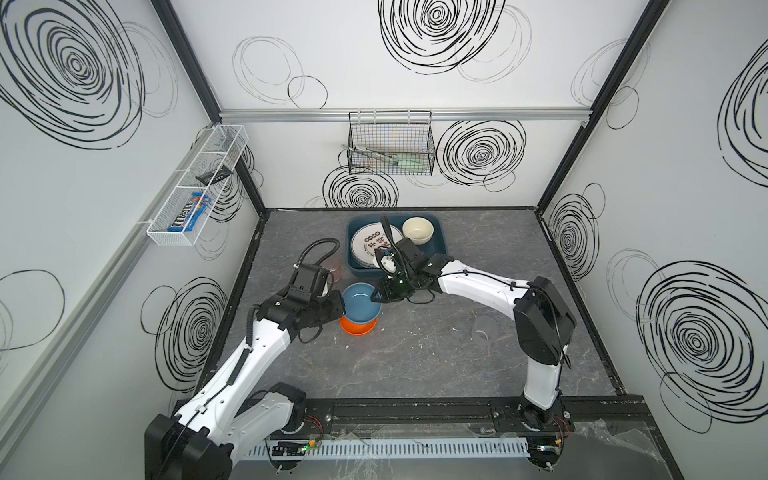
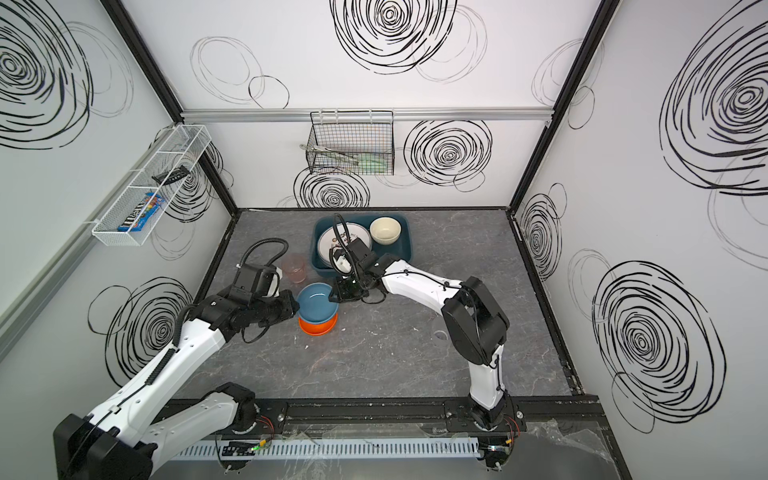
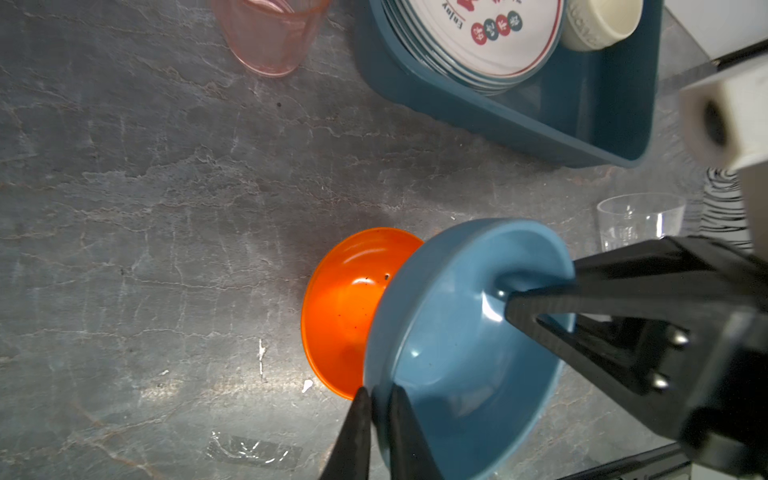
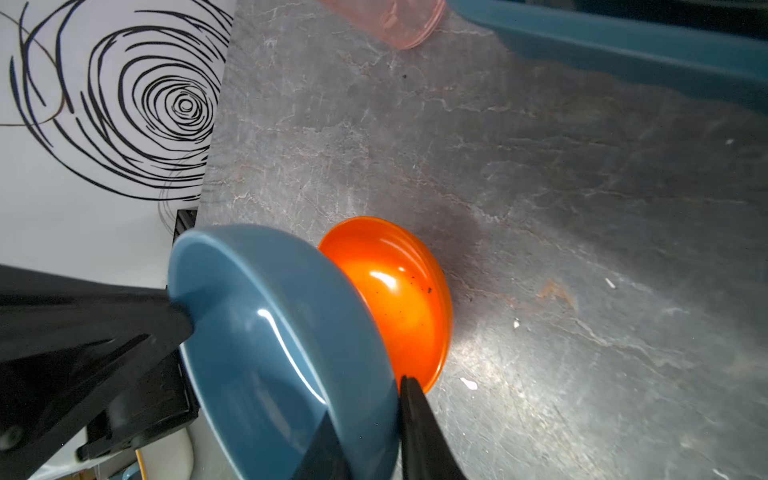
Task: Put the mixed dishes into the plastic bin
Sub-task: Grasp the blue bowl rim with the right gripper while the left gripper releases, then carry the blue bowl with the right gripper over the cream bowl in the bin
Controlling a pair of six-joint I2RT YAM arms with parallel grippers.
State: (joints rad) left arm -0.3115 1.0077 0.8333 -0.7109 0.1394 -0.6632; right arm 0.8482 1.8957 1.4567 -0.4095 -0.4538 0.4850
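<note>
A blue bowl (image 1: 359, 301) (image 2: 318, 303) hangs tilted just over an orange bowl (image 1: 359, 327) (image 2: 318, 327) that rests on the table. My left gripper (image 3: 380, 392) (image 1: 343, 305) is shut on the blue bowl's (image 3: 457, 353) left rim. Opposite it, my right gripper (image 4: 370, 399) (image 1: 374, 296) is closing on the blue bowl's (image 4: 270, 332) right rim. Behind them stands the teal plastic bin (image 1: 440, 245) (image 3: 540, 124), holding stacked white plates (image 1: 370, 249) and a cream bowl (image 1: 417, 230). A pink tumbler (image 2: 295, 268) (image 3: 274, 37) stands left of the bin, and a clear tumbler (image 1: 484, 330) (image 3: 640, 224) at the right.
A black wire basket (image 1: 390, 143) hangs on the back wall and a white mesh shelf (image 1: 195, 187) on the left wall. The right arm's forearm (image 1: 469, 282) reaches across in front of the bin. Grey tabletop (image 1: 415, 365) lies toward the front.
</note>
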